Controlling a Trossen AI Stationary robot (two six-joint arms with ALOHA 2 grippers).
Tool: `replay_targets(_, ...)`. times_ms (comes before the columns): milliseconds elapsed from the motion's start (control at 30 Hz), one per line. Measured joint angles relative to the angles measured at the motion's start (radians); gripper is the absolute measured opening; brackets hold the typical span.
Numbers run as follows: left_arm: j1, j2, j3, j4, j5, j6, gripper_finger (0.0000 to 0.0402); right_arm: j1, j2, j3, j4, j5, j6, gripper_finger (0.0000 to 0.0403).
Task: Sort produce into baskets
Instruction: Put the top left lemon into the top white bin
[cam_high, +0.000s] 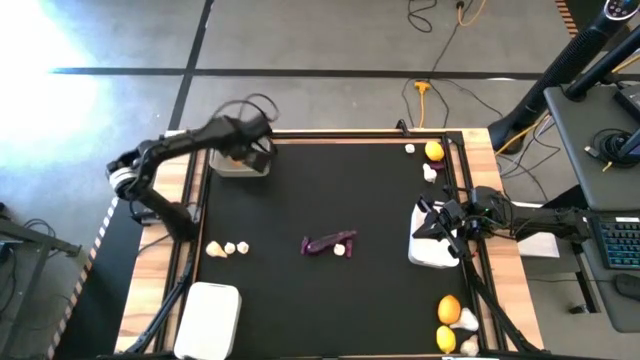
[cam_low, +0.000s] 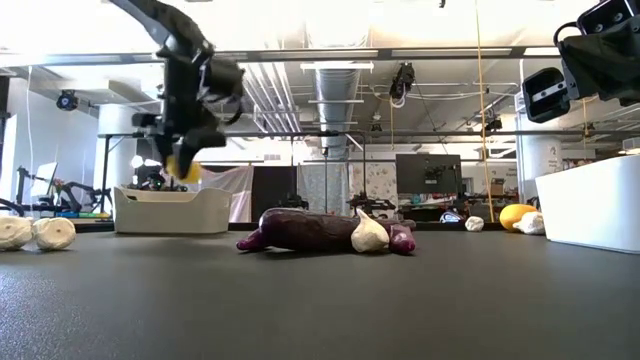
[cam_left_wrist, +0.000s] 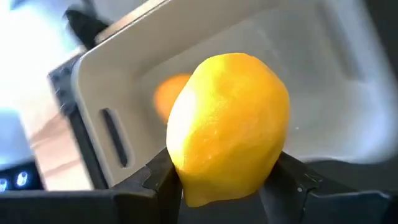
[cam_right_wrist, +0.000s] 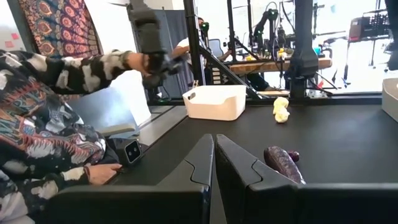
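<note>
My left gripper (cam_left_wrist: 227, 180) is clamped on a yellow citrus (cam_left_wrist: 229, 127), above the basket (cam_high: 240, 165) near the far-left corner. Firm, round, smooth rind: likely slips, so I grip across its middle. Right gripper (cam_right_wrist: 214, 163) waits, pressed together, near the right edge

Black desk (cam_high: 330, 300) with wood side rails filled mid-frame in the high view. Directly on it: white basket (cam_high: 240, 165) at upper left, white basket (cam_high: 207, 318) at lower left, white basket (cam_high: 432, 248) at right edge. Large eggplant (cam_high: 326, 243) lay at centre, a garlic bulb (cam_high: 350, 251) touching its right end. Garlic bulbs (cam_high: 228, 248) sat at left. Upper right held a citrus (cam_high: 434, 151) and bulbs; lower right two citrus fruits (cam_high: 449, 309) and bulbs.
</note>
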Motion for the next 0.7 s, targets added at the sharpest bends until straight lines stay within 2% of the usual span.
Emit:
replay_targets(100,0.099,0.019,0.0,0.001,0.051,0.059,0.0155,0.0,0.0,0.0,0.0,0.0,0.0,0.0011)
replay_targets(267,0.205,0.034,0.0,0.003,0.048,0.085,0.0169,0.0,0.0,0.0,0.0,0.0,0.0,0.0011)
replay_targets(567,0.261,0.034,-0.001,0.031,0.021,0.11,0.0183,0.0,0.0,0.0,0.0,0.0,0.0,0.0011)
replay_targets(700,0.259,0.034,-0.002,0.06,-0.021,0.102,0.0184,0.0,0.0,0.0,0.0,0.0,0.0,0.0011)
